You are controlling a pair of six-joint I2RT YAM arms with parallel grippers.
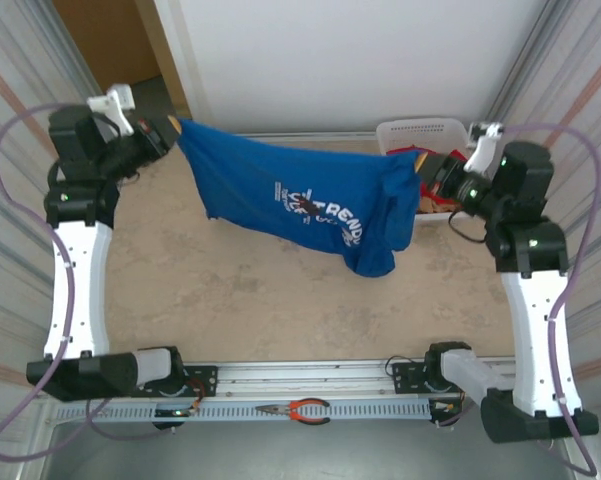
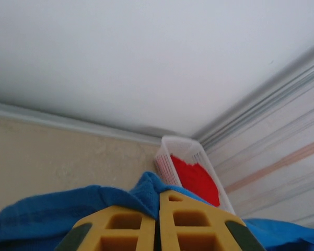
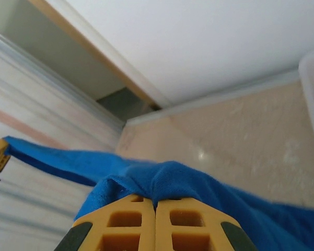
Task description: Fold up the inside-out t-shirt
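Yellow fingers of the right gripper are pinched shut on the inside-out t-shirt; the left gripper clamps its other end (white lettering showing) over the table.

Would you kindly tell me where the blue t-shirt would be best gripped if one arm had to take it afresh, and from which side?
Probably its drooping lower corner, approached from the near side. The t-shirt hangs stretched between the left gripper and right gripper, both shut on its top edge; that corner dangles lowest, bunched and unobstructed, offering thick cloth to pinch.
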